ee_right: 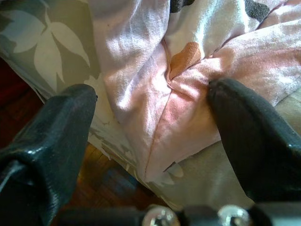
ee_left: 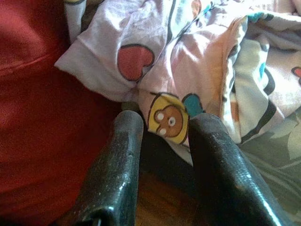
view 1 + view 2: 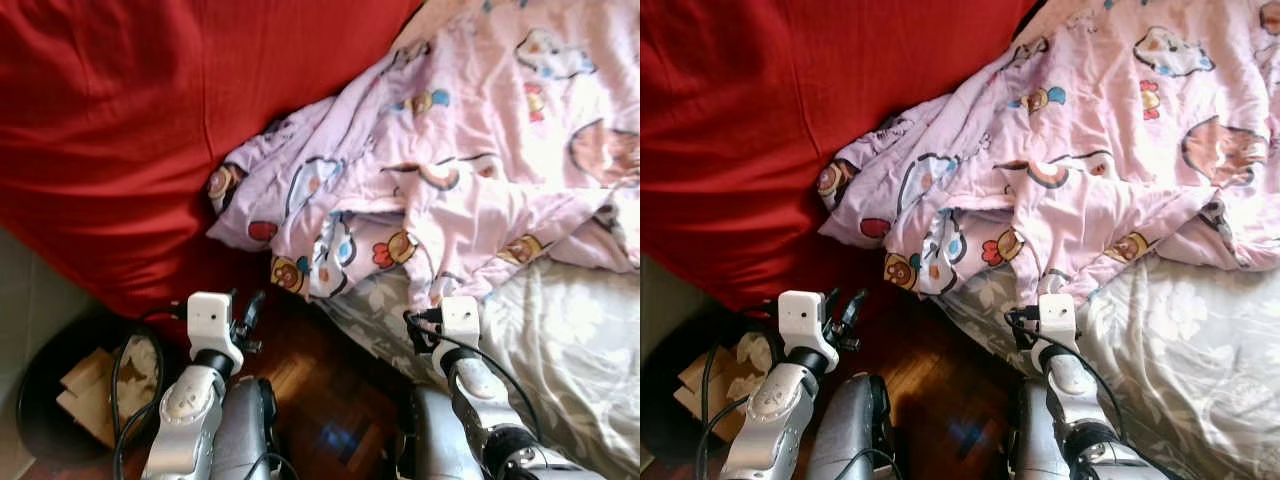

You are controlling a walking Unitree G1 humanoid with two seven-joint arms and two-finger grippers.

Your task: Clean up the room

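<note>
A crumpled pink blanket (image 3: 440, 170) printed with cartoon bears and hearts lies across the bed, its lower edge hanging toward the floor. My left gripper (image 2: 164, 136) is open just short of that hanging edge, its fingertips (image 3: 247, 308) near a yellow bear patch (image 2: 168, 118) and holding nothing. My right gripper (image 1: 150, 108) is wide open, with a pink fold of the blanket (image 1: 183, 103) lying between its fingers. The right wrist (image 3: 460, 322) sits right at the blanket's lower edge over the bed's side.
A red cover (image 3: 130, 130) spreads over the left of the bed. A grey floral sheet (image 3: 560, 340) covers the mattress on the right. Dark wooden floor (image 3: 320, 390) lies between my arms. A black bin (image 3: 40, 420) with cardboard scraps stands at lower left.
</note>
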